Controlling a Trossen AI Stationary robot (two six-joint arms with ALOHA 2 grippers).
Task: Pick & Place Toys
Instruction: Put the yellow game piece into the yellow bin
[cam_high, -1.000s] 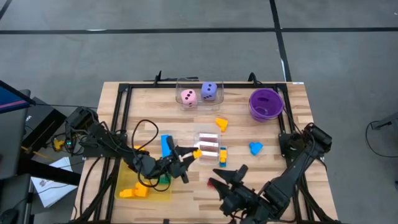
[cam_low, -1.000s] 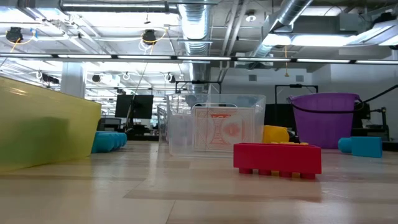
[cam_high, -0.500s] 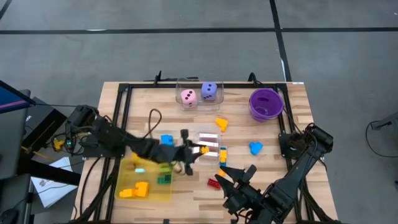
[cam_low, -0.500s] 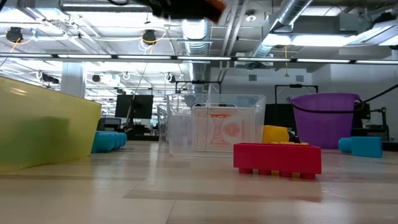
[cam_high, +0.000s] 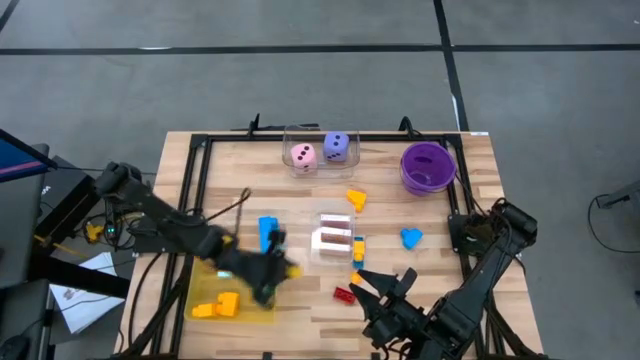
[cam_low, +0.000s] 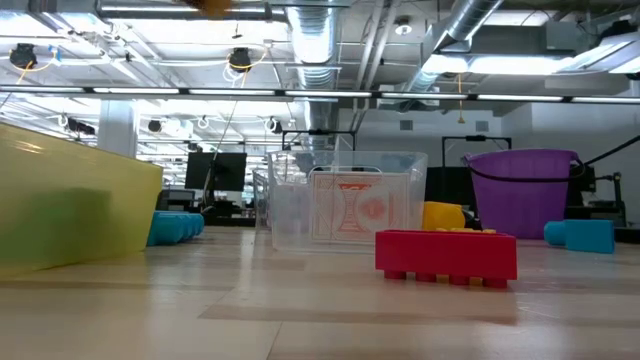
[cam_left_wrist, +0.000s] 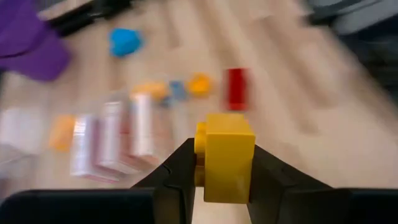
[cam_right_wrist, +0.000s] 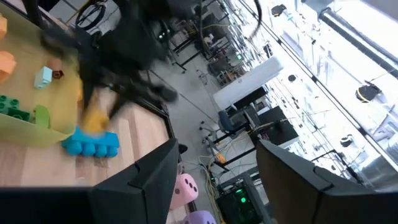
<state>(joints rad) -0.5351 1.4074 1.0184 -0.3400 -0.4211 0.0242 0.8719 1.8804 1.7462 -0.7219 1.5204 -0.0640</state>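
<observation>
One yellow brick (cam_left_wrist: 225, 155) in left jaws, now swinging back toward yellow tray (cam_high: 205, 283).

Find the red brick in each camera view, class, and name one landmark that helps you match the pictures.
High view: red brick lies near the table's front edge, just ahead of the right gripper.
Low view: red brick sits right of centre, closest to the camera.
Left wrist view: red brick, beyond the held yellow brick.
Right wrist view: not in it.
Shared landmark: the purple bowl.
</observation>
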